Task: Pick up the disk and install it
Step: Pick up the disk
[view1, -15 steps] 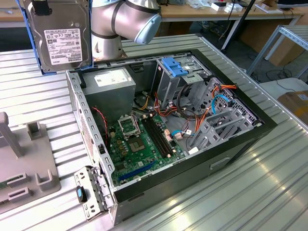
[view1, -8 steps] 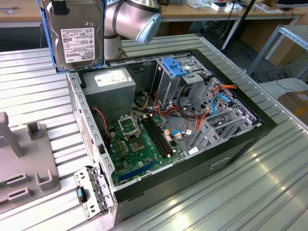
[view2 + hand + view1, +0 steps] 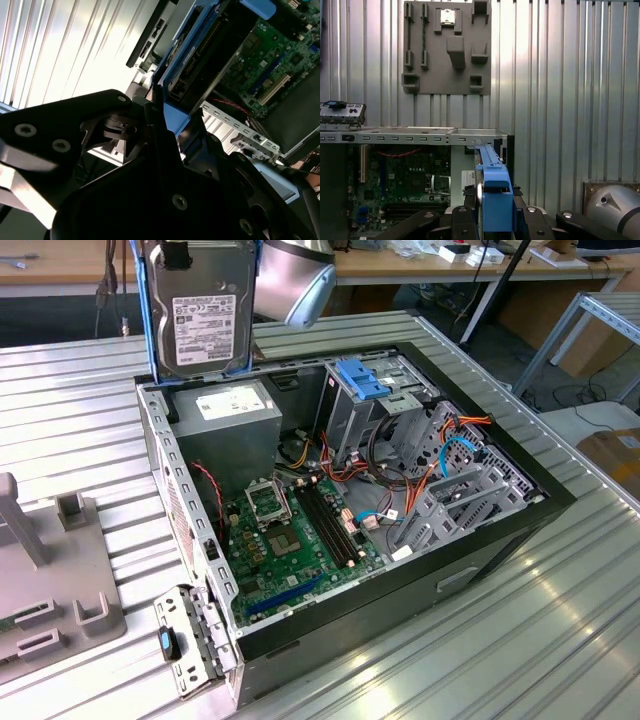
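- at the exterior view's left, a grey fixture plate (image 3: pixel 40 590) lies on the ribbed metal worktop (image 3: pixel 560 640), just beside the open computer case (image 3: pixel 470 570)
- above the case's far left corner the disk (image 3: pixel 200 310) hangs upright in the air, its white label facing the camera and blue rails running down both long edges
- the pincer (image 3: pixel 492 202) is closed on the disk: in the first wrist view its black fingers (image 3: pixel 469 215) press the blue carrier from both sides
- just right of the disk sits the arm's silver joint (image 3: pixel 295 285)
- inside the case, the power supply (image 3: pixel 228 405) lies below the disk, and the green motherboard (image 3: pixel 290 540) lies nearer the camera
- right of these stands a drive cage (image 3: pixel 350 425) with a blue latch (image 3: pixel 362 378) on top
- further right, orange and blue cables (image 3: pixel 455 445) run among grey metal brackets
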Controlling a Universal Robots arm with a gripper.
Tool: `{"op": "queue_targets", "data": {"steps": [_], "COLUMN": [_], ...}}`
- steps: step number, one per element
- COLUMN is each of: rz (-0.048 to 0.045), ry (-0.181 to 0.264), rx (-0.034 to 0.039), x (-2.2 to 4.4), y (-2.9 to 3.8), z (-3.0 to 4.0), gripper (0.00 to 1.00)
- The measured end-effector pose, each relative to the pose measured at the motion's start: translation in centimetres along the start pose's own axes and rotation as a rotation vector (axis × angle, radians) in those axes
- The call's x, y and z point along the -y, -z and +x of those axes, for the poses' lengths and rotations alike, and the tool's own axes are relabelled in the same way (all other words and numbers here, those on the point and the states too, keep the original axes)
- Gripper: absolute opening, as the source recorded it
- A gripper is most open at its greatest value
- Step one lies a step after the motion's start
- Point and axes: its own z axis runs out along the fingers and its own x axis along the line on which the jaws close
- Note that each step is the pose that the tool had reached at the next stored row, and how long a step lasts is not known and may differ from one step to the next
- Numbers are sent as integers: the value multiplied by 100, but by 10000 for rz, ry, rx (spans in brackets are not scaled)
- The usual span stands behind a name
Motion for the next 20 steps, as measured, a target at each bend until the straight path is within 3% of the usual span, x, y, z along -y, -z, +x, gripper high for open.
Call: {"op": "queue_targets", "data": {"steps": [12,14,17,19,20], "rz": [0,-1,-1,0,-1], "ry": [3,3,4,3,3], "rx": [-2,-4,-3,-2,-4], "x": [343,352,351,350,350], "y": [-4,-1,11,14,18], "z": [2,92,373,480,567], "gripper": [36,36,36,36,36]}}
